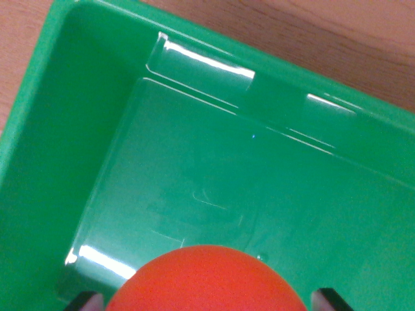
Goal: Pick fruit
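While the gripper [206, 299] held the orange fruit [206, 278] between its fingertips [331, 299] above the green bin [39, 97] near its bottom edge, a loose grip risked dropping it early.

The green bin [58, 129] filling most of the frame looks like moulded plastic, smooth and glossy, with bright white glare streaks along its upper wall and at the lower left of its floor; faint scuff marks show near the centre. The orange-red fruit [207, 282] at the bottom edge has a smooth, matt skin. The bench [311, 32], upper right and upper left, shows wood grain with a dull finish.
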`<state>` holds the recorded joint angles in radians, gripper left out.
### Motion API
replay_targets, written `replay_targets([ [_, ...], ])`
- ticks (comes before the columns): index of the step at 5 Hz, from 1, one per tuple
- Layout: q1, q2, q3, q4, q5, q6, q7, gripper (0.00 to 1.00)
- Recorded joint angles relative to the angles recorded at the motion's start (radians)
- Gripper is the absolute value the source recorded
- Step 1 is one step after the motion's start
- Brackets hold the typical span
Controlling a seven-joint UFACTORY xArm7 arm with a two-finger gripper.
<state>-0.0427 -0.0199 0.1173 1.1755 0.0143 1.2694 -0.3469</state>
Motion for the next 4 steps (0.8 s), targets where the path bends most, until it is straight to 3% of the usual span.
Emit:
replay_targets([
  [1,-0.0008,-0.017,0.0,0.021,0.0023,0.037,-0.001,1.0],
  [2,-0.0008,-0.017,0.0,0.021,0.0023,0.037,-0.001,1.0],
  [3,-0.0014,-0.031,0.001,0.04,0.0043,0.071,-0.003,1.0],
  [4,-0.0014,-0.031,0.001,0.04,0.0043,0.071,-0.003,1.0],
])
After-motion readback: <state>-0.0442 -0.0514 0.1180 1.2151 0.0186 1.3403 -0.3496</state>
